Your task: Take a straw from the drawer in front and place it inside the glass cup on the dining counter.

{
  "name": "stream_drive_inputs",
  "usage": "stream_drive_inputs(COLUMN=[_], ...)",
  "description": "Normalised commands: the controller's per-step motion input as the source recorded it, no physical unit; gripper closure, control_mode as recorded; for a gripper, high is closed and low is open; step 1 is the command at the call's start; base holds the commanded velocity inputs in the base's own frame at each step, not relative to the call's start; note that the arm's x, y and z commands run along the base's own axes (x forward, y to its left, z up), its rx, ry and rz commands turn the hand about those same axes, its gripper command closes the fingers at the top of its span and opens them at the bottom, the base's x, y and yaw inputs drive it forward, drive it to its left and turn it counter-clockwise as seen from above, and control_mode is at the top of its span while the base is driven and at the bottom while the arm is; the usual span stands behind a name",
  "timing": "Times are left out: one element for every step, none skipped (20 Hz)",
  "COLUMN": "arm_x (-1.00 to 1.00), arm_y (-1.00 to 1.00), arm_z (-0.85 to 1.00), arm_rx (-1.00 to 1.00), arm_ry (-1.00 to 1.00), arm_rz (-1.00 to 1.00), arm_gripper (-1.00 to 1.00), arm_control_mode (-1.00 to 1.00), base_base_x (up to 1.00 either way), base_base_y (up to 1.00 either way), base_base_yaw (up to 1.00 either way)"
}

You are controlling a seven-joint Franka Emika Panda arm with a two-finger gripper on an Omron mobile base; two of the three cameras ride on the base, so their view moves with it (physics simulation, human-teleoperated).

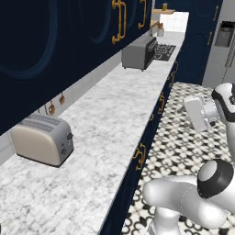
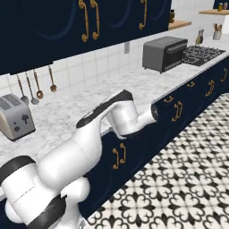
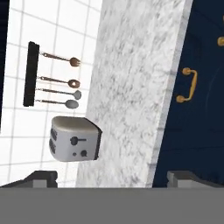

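Two dark finger tips of the gripper (image 3: 112,178) rise at the bottom of the hand view, set wide apart with nothing between them. Beyond them lies a long marble surface (image 3: 131,78), white with grey veining, its edge meeting flat navy cabinet fronts. One front carries a curved brass handle (image 3: 189,85) (whether this front is the drawer or a door cannot be told from here). A boxy silver toaster (image 3: 74,139) with rounded corners stands on the marble against white square tiles, and four long-handled utensils (image 3: 61,81) hang from a dark rail above it. From the right base view, a dark grey toaster oven (image 2: 163,53) sits farther along, beside the stove grates. Floor tiles (image 2: 188,179) show a black-and-white floral pattern.
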Motion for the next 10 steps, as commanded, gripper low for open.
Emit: stream_drive_inputs(arm_x=[-0.02,-0.09,-0.1,-0.17,-0.16,-0.12,-0.07,0.0,0.0,0.0], arm_y=[0.0,0.0,0.0,0.0,0.0,0.01,0.01,0.02,0.02,0.01], arm_z=[-0.76,-0.8,-0.79,-0.75,-0.73,-0.71,-0.67,-0.66,-0.66,-0.64], arm_rx=[0.32,0.3,0.27,0.23,0.19,0.16,0.14,0.13,0.12,0.1], arm_ry=[-0.14,-0.17,-0.18,-0.22,-0.23,-0.23,-0.24,-0.22,-0.17,-0.15], arm_rz=[0.0,0.0,0.0,0.0,0.0,0.01,0.03,0.03,0.02,0.01], arm_gripper=[-1.0,-1.0,-1.0,-1.0,-1.0,-1.0,-1.0,-1.0,-1.0,-1.0], arm_control_mode=[-1.0,-1.0,-1.0,-1.0,-1.0,-1.0,-1.0,-1.0,-1.0,-1.0], base_base_x=[0.0,0.0,0.0,0.0,0.0,0.0,0.0,0.0,0.0,0.0], base_base_y=[0.0,0.0,0.0,0.0,0.0,0.0,0.0,0.0,0.0,0.0], base_base_yaw=[0.0,0.0,0.0,0.0,0.0,0.0,0.0,0.0,0.0,0.0])
